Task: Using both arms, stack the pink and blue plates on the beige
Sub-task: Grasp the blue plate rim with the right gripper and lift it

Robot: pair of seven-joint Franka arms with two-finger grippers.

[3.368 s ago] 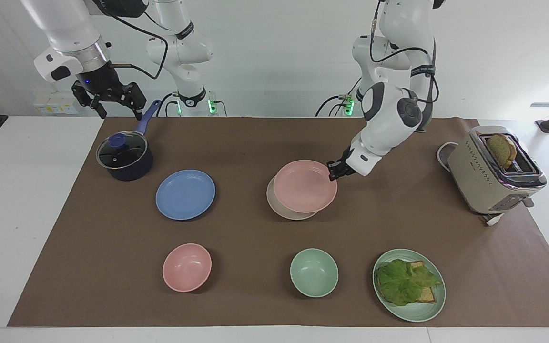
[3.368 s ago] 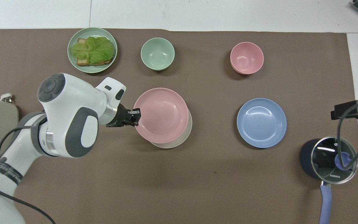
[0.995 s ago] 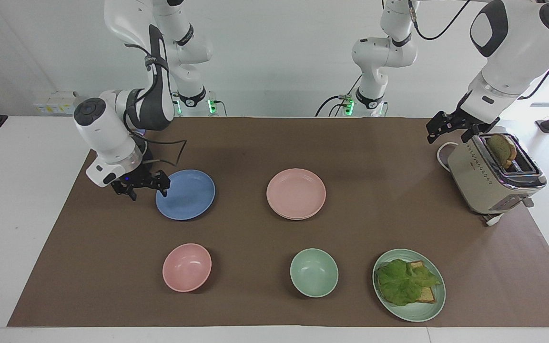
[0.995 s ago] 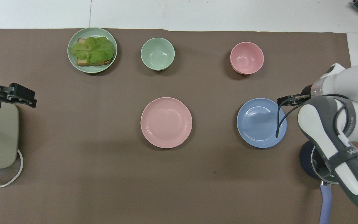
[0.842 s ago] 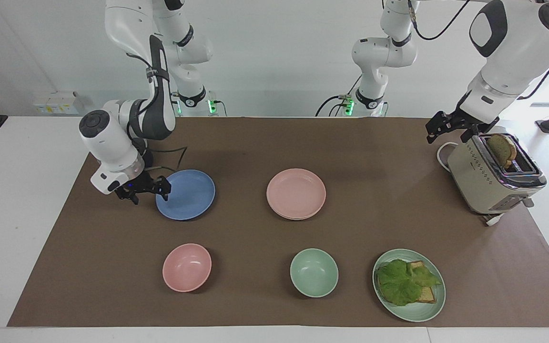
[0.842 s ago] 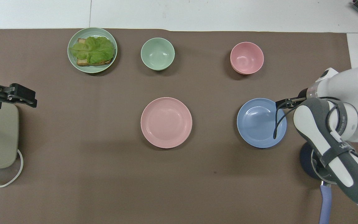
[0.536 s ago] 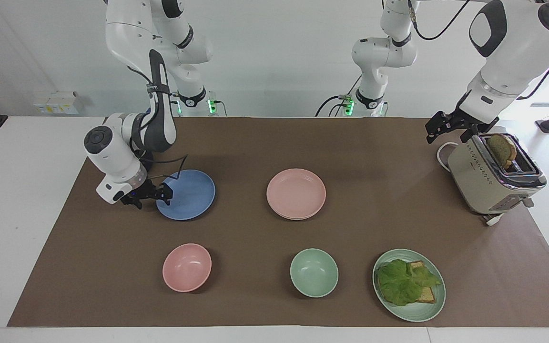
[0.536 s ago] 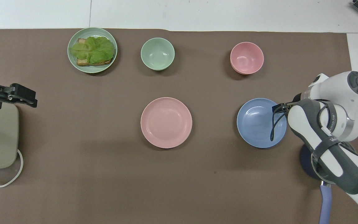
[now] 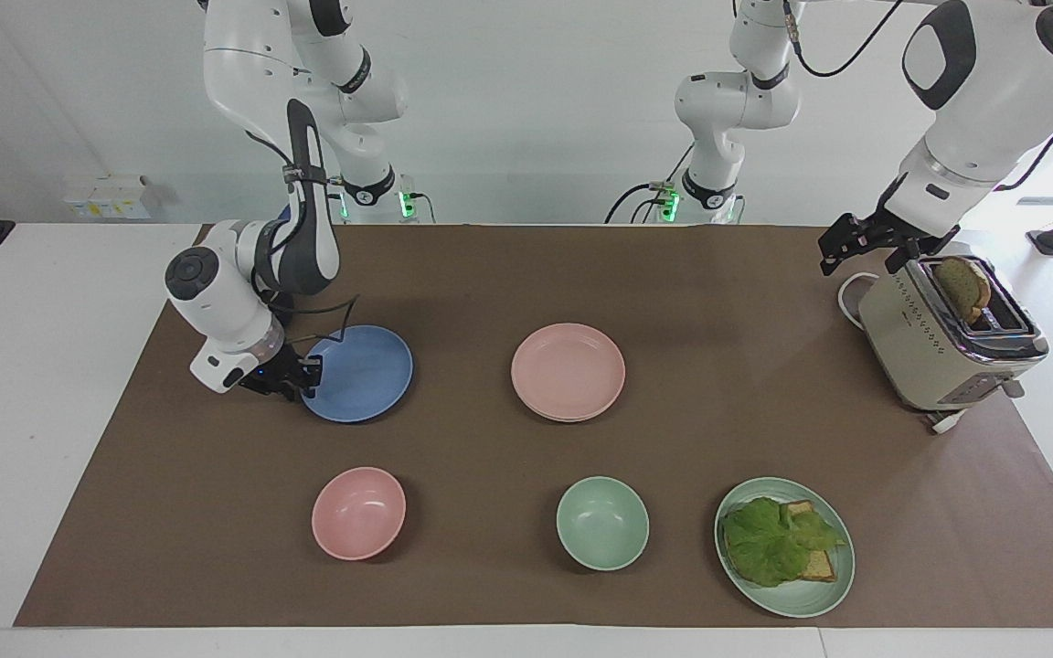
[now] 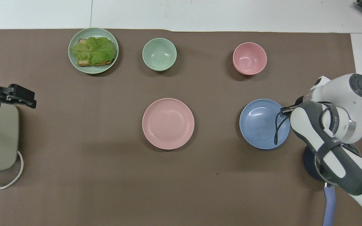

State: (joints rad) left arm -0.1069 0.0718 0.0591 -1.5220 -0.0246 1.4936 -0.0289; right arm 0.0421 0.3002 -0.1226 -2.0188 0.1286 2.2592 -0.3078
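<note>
The blue plate [image 9: 362, 370] [image 10: 261, 124] lies flat on the brown mat toward the right arm's end of the table. My right gripper [image 9: 305, 373] [image 10: 283, 110] is down at its rim, on the edge toward that end, with its fingertips closing on the rim. At the middle of the mat rests the pink plate [image 9: 568, 370] [image 10: 168, 123]; it covers the beige plate, which is hidden beneath it. My left gripper [image 9: 842, 245] [image 10: 24, 99] waits open and empty in the air by the toaster's end.
A toaster [image 9: 942, 334] with bread stands at the left arm's end. A dark pot [image 10: 311, 161] sits under the right arm. Farther from the robots are a pink bowl [image 9: 358, 512], a green bowl [image 9: 601, 523] and a green plate [image 9: 735, 571] with lettuce on toast.
My right gripper came down to the blue plate's rim and is closing on it. Before that, the left arm set the pink plate on the beige one and drew back to the toaster.
</note>
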